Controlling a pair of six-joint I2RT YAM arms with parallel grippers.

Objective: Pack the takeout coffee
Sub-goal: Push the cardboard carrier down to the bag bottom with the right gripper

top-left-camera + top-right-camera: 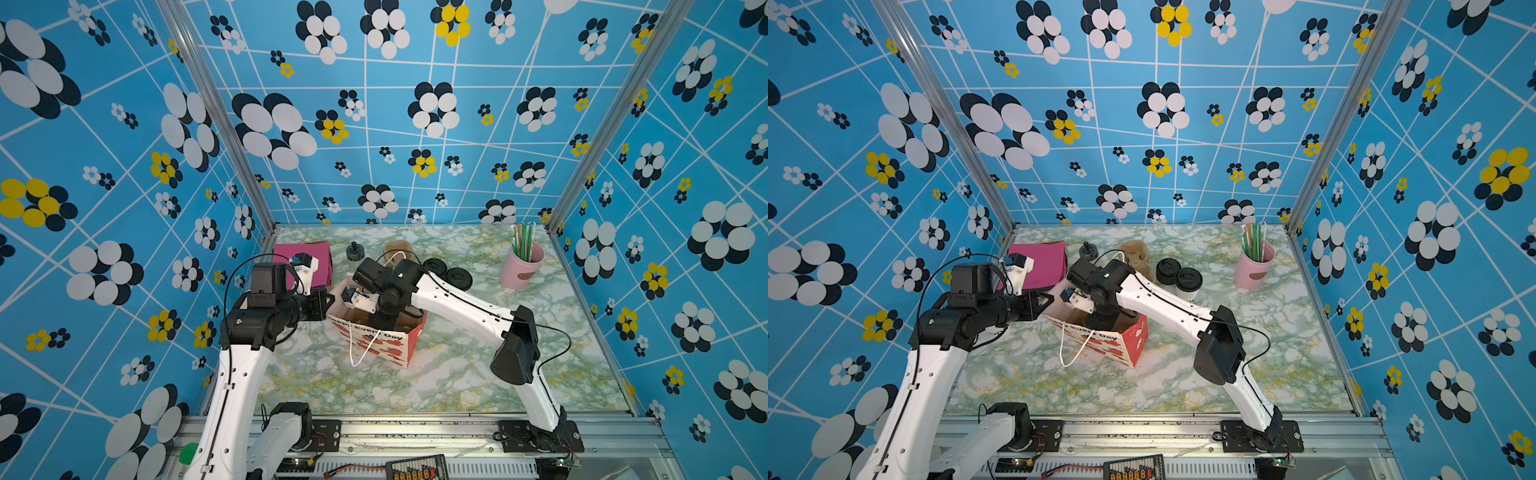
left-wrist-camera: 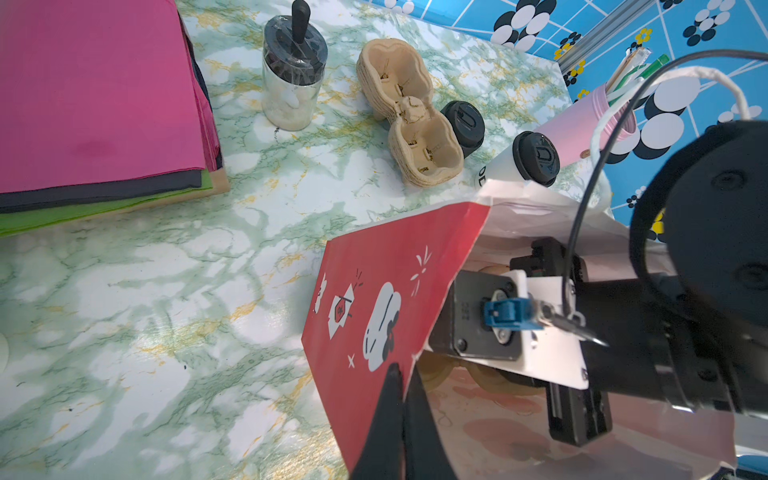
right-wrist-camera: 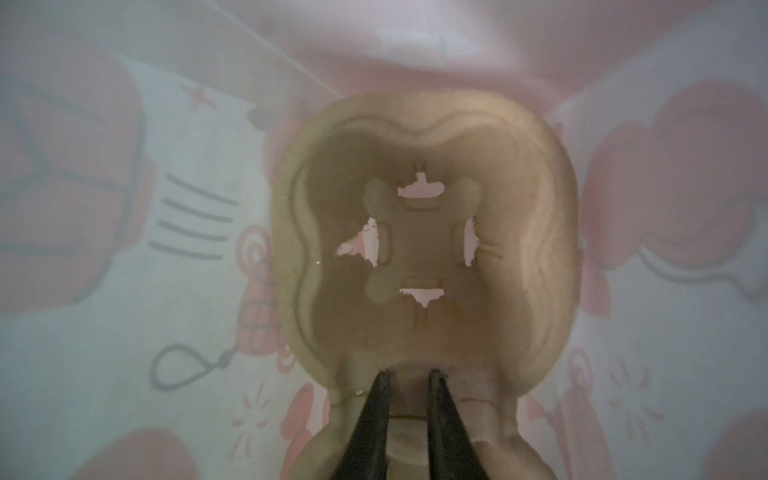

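Red-and-white paper bag (image 1: 386,345) stands open. The left arm reaches in level from nine o'clock, and the left gripper (image 2: 404,370) is pinched tight on the bag's rim. The right arm arches in from four o'clock, its wrist bent down inside the bag. The right gripper (image 3: 409,374) clamps the centre ridge of the pulp carrier (image 3: 424,249), jaws narrowly apart. The takeout coffee (image 1: 458,277) stands outside, at two o'clock from the bag.

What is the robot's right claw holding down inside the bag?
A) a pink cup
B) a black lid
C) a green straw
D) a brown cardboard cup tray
D: in the right wrist view the right gripper pinches the middle ridge of the brown cup tray, down inside the paper bag.
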